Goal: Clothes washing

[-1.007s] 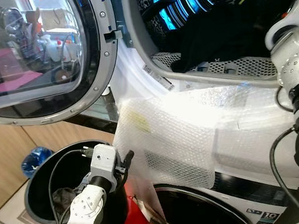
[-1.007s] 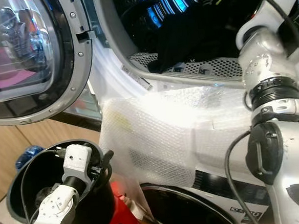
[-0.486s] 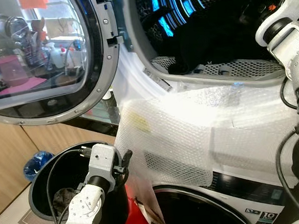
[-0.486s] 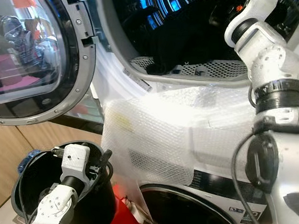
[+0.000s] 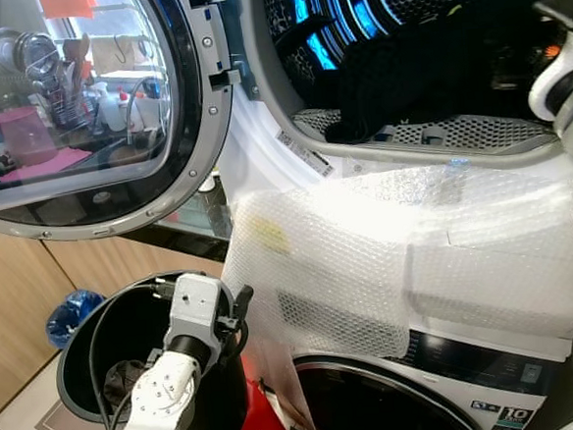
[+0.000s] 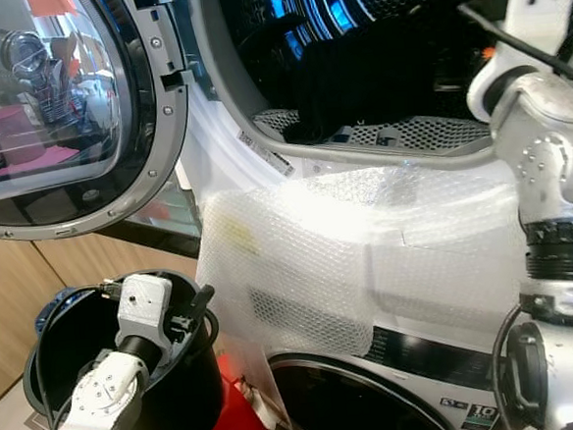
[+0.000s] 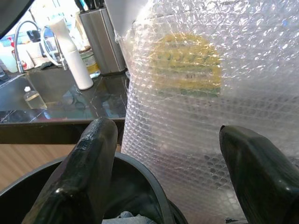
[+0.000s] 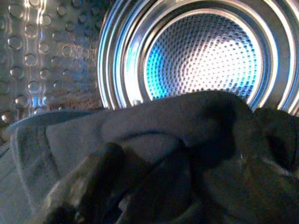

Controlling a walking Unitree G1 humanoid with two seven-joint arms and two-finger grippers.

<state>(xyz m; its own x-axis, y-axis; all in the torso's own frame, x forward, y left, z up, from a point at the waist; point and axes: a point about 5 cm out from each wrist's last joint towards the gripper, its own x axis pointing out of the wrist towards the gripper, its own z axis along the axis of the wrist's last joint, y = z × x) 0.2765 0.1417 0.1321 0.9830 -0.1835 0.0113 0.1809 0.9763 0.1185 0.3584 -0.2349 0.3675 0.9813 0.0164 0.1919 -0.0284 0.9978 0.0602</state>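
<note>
1. Clothes (image 5: pixel 424 72), dark, lie heaped on the perforated floor of the drum (image 5: pixel 429 8), just in front of the right gripper (image 8: pixel 154 186).
2. In the right wrist view, dark cloth lies directly before and around its two black fingers (image 8: pixel 88 182); whether they are clamped on it or loose cannot be told.
3. Beyond the right gripper, the drum's back wall glows blue and white.
4. The right arm (image 6: pixel 546 128) reaches in through the washer's opening.
5. The left gripper (image 7: pixel 163 182) hangs with its fingers (image 7: pixel 86 172) spread wide and nothing between them, over the rim of a black bin (image 5: pixel 81 377).
6. More clothes (image 5: pixel 121 379) lie at the bottom of the bin, below the left gripper.
7. Bubble wrap (image 5: pixel 368 258) covers the washer's front, just ahead of the left gripper; a yellow label (image 7: pixel 189 63) shows through it.
8. The round glass door (image 5: pixel 83 111) stands open, above the left gripper.
9. A second washer's door (image 5: pixel 379 405) sits beneath the bubble wrap.
</note>
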